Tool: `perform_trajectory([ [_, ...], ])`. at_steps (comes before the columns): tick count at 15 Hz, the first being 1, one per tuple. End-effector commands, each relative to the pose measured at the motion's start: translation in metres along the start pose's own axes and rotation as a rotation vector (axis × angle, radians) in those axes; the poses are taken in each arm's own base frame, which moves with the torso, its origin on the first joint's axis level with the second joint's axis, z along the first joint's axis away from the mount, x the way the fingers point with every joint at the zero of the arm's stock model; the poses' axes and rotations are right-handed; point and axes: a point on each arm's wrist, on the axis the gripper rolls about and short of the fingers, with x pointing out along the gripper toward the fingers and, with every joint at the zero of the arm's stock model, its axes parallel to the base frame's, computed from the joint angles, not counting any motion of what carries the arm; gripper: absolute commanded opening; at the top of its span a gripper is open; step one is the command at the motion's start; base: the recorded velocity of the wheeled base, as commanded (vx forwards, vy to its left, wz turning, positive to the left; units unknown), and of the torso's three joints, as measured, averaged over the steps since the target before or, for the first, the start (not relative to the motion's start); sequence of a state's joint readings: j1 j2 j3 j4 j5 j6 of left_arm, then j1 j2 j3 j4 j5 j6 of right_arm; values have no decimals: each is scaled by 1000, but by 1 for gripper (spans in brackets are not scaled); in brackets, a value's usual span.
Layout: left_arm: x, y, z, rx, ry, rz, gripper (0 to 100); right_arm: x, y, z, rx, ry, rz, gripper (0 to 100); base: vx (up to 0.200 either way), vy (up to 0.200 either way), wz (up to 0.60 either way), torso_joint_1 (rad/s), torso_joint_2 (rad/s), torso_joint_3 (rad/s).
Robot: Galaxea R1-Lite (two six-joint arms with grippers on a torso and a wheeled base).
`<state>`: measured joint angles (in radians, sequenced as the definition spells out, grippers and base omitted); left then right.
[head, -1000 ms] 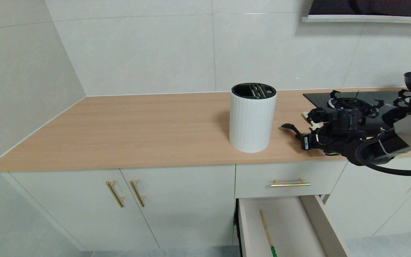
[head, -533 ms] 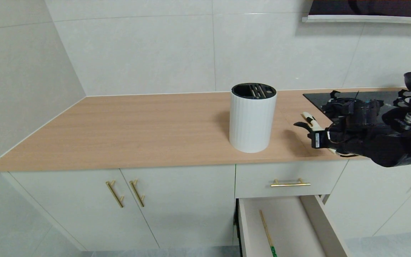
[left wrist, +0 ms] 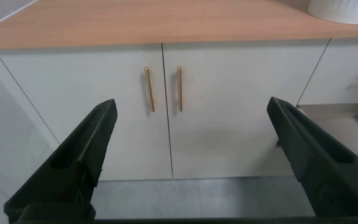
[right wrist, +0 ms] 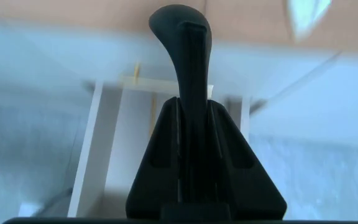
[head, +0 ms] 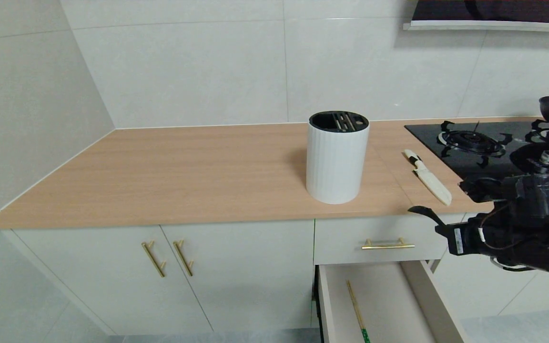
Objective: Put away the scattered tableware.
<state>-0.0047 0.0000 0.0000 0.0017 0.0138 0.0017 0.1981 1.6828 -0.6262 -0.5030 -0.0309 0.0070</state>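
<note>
Knife [head: 427,177] lies flat on the bench [head: 184,171], just beyond my right tool [head: 422,210]. That tool hangs off the bench's front edge, above the open drawer [head: 324,305], its jaws apparently closed on something. My left tool [left wrist: 190,112] gapes wide before the cupboard doors [left wrist: 166,124]. A white knife block [head: 337,164] stands near the knife, and chopsticks [head: 356,309] lie in the drawer.

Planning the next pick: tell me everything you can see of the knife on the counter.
The knife is whitish all over, with a dark band near its far end; its material cannot be told. It lies flat and diagonal on the wooden counter, between the white holder and the stove, near end close to the front edge. Only the counter touches it.
</note>
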Motion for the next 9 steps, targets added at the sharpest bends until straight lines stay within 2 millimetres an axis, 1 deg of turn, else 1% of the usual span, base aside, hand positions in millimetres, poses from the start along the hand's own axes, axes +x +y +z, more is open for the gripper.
perform_trajectory([
  [1, 0, 0, 0, 0, 0, 0, 100, -18, 4, -9, -13, -2, 17, 0, 0, 0, 0, 0, 0, 0],
  [2, 0, 0, 0, 0, 0, 0, 100, -20, 4, -10, -14, -2, 19, 0, 0, 0, 0, 0, 0, 0],
  [5, 0, 0, 0, 0, 0, 0, 100, -20, 8, -21, -31, 38, 31, 0, 0, 0, 0, 0, 0, 0],
  [9, 0, 0, 0, 0, 0, 0, 100, -18, 8, -22, -31, 44, 31, 0, 0, 0, 0, 0, 0, 0],
])
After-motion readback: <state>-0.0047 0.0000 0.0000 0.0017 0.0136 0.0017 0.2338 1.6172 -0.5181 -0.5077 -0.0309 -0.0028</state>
